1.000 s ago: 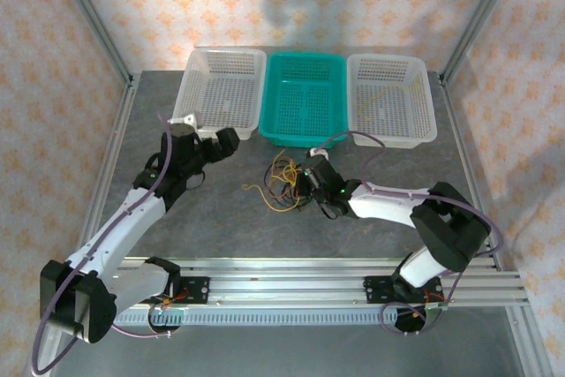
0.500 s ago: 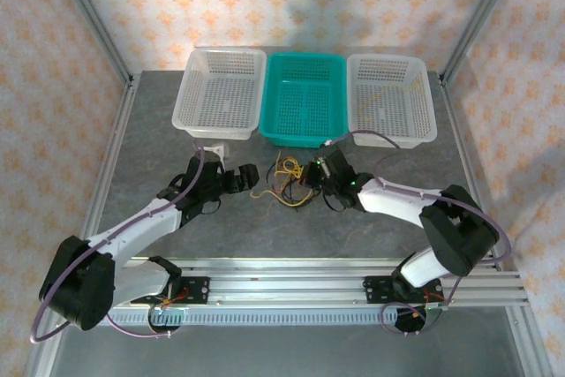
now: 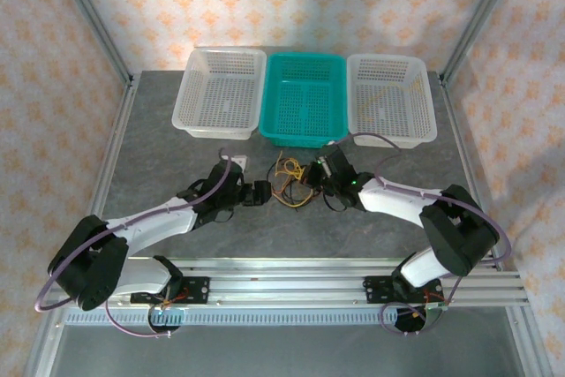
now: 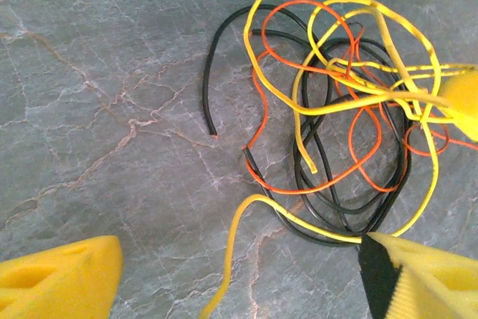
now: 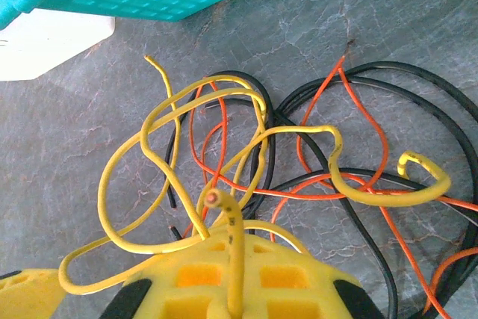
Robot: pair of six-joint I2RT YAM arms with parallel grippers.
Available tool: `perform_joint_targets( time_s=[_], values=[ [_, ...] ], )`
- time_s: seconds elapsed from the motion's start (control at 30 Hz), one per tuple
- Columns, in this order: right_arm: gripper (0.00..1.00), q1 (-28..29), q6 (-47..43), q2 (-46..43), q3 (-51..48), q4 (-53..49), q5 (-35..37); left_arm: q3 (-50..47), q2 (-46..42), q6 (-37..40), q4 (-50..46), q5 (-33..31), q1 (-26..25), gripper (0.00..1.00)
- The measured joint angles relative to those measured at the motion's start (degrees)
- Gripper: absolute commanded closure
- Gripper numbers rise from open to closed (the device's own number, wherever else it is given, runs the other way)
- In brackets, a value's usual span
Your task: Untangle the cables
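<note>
Right hand (image 5: 239, 289) pressed together on yellow cable (image 5: 231, 240), tangle (image 4: 328, 155) thereby anchored on counter (image 4: 112, 110); left hand (image 4: 239, 282) held spread, tangle just ahead, loose end framed for pulling.

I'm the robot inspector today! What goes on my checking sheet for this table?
Surface: grey marbled table.
Job's things: tangle of wires, yellow, black and orange, knotted together in front of the teal basket.
Clutter: white left basket and white right basket either side of the teal one, along the far edge.
Grippers: left gripper open beside the tangle; right gripper shut on a yellow wire.
Cables: purple-grey arm cables loop along both arms.
Surroundings: patterned walls, metal frame posts.
</note>
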Motion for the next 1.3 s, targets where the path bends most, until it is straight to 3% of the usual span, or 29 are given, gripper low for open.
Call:
perform_joint_targets(
  time_s=[0.13,0.3,0.63,1.1,1.3],
  values=[
    [1.0,0.0,0.2,0.0,0.0,0.0,-0.2,0.1,2.3,0.8,-0.8,-3.1,-3.0,0.32],
    [1.0,0.0,0.2,0.0,0.0,0.0,-0.2,1.7,5.3,1.8,-4.0,-7.1,-5.6,0.55],
    [1.0,0.0,0.2,0.0,0.0,-0.2,0.2,6.4,4.0,0.6,-10.5,-20.3,-5.9,1.0],
    [1.0,-0.8,-0.7,-0.1,1.9,-6.9,8.0,7.4,-15.3,-1.8,-20.8,-38.0,-5.6,1.0],
    [1.0,-1.4,-0.7,-0.1,1.9,-7.5,8.8,8.4,-23.8,-4.5,-26.0,-42.5,0.5,1.0]
  ],
)
